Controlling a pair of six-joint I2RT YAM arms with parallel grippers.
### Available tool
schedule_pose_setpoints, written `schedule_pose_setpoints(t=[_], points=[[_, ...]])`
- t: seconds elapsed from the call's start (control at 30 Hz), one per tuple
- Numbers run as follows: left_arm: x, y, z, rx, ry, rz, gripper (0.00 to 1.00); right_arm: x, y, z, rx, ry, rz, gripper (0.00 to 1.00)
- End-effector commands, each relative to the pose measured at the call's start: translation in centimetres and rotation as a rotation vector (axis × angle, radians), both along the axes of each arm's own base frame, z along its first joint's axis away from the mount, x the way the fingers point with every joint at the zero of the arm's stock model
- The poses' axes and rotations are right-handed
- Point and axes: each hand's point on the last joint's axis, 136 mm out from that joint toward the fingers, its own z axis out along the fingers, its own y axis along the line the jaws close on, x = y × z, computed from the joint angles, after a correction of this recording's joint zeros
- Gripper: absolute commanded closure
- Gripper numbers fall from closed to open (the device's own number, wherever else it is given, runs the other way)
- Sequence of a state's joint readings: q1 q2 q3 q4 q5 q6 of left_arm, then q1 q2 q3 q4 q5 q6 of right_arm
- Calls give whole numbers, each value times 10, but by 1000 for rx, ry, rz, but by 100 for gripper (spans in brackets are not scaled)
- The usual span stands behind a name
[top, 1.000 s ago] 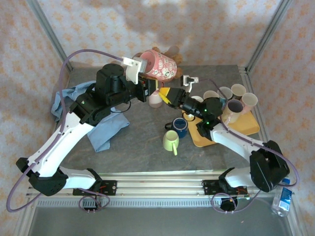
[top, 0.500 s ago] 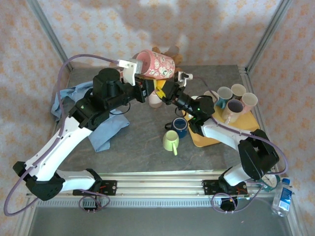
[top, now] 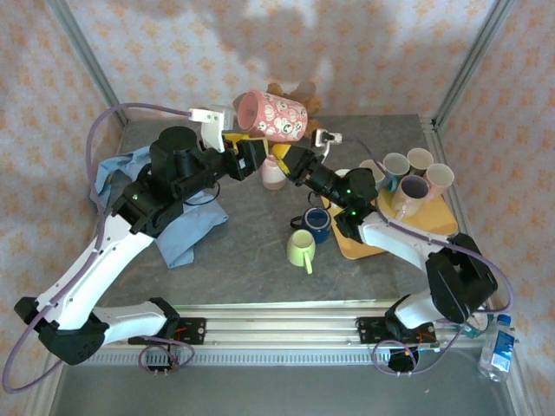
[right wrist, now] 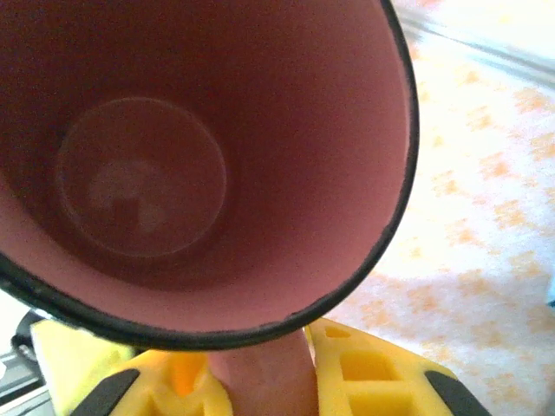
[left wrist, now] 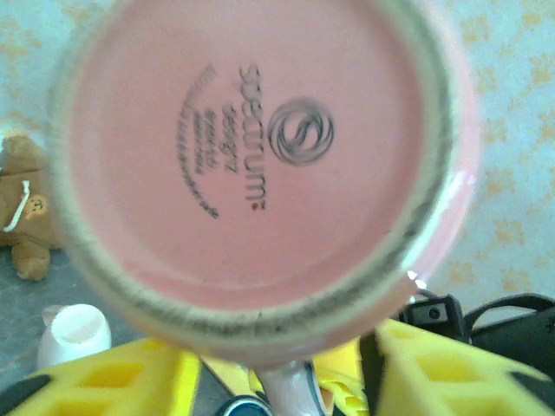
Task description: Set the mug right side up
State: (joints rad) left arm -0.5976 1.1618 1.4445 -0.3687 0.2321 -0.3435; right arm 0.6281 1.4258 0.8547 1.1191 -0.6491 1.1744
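Upper centre of the overhead view, I see the pink mug (top: 276,116) held sideways in mid-air, my right gripper (top: 286,158) pinching its handle (right wrist: 260,364) to take over the turn, while my left gripper (left wrist: 282,386) stands slack, fingers apart beside it.

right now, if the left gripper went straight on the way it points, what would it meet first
Most likely the pink patterned ceramic mug: its base and handle sit right ahead of the left gripper. The right gripper, shut on that handle, seems next; depth is unclear.
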Motion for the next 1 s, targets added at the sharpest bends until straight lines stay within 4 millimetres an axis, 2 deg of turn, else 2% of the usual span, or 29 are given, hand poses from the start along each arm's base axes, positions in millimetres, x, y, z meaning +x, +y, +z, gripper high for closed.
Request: schedule_pose_setpoints(t=[0.0, 0.17, 0.33, 0.4, 0.63, 0.8, 0.9, 0.97], points=[[-1, 12, 2, 3, 4, 39, 36, -17, -24, 47, 50, -182, -100, 100], [3, 24, -24, 65, 86, 70, 29, -8, -43, 34, -41, -142, -207, 100], [5, 36, -48, 127, 144, 74, 25, -5, -74, -2, -338, -84, -401, 100], [5, 36, -56, 151, 160, 58, 19, -6, -87, -16, -476, -61, -463, 100], [2, 33, -85, 235, 202, 8, 12, -17, -135, -51, -805, 13, -614, 100], [2, 33, -101, 267, 224, 0, 11, -28, -159, -67, -973, 44, -653, 100], [1, 32, -108, 282, 237, -15, 5, -34, -172, -74, -1046, 68, -672, 100], [1, 31, -113, 291, 245, -23, 5, -38, -179, -79, -1087, 87, -677, 100]])
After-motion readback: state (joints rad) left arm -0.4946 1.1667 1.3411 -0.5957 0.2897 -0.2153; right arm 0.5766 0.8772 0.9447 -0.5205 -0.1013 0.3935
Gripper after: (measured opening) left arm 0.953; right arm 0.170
